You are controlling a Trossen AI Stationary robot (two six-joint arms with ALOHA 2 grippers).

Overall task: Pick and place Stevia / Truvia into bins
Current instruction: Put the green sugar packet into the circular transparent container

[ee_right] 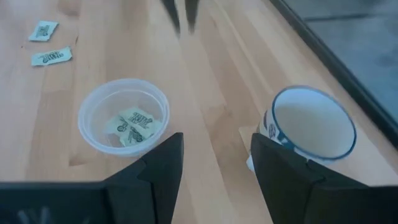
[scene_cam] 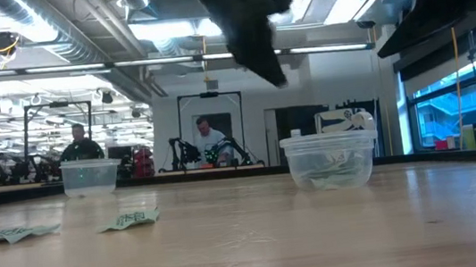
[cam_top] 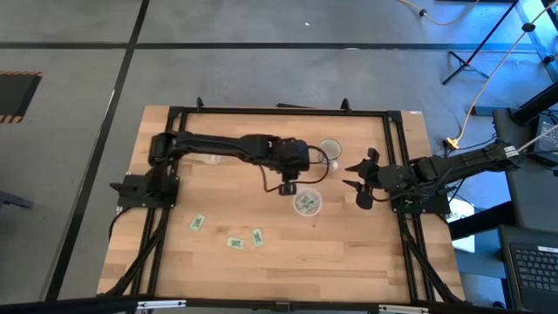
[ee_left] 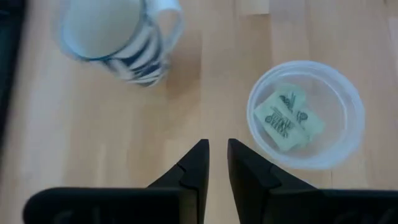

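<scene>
A clear plastic bin (cam_top: 307,202) stands on the wooden table near its middle, with pale green Stevia sachets (ee_left: 287,118) lying flat on its bottom. Three more sachets (cam_top: 235,242) lie flat on the table toward the near left. My left gripper (ee_left: 217,144) hangs above the table just left of the bin. Its fingers point down and stand a narrow gap apart with nothing between them. My right gripper (ee_right: 214,140) waits open at the table's right side (cam_top: 359,183), raised, pointing toward the bin (ee_right: 123,115).
A white mug with dark markings (cam_top: 330,150) stands just beyond the bin, toward the far edge. A second clear cup (scene_cam: 90,175) stands farther left, at the back under the left arm. Black frame rails run along the table's edges. People show in the room behind.
</scene>
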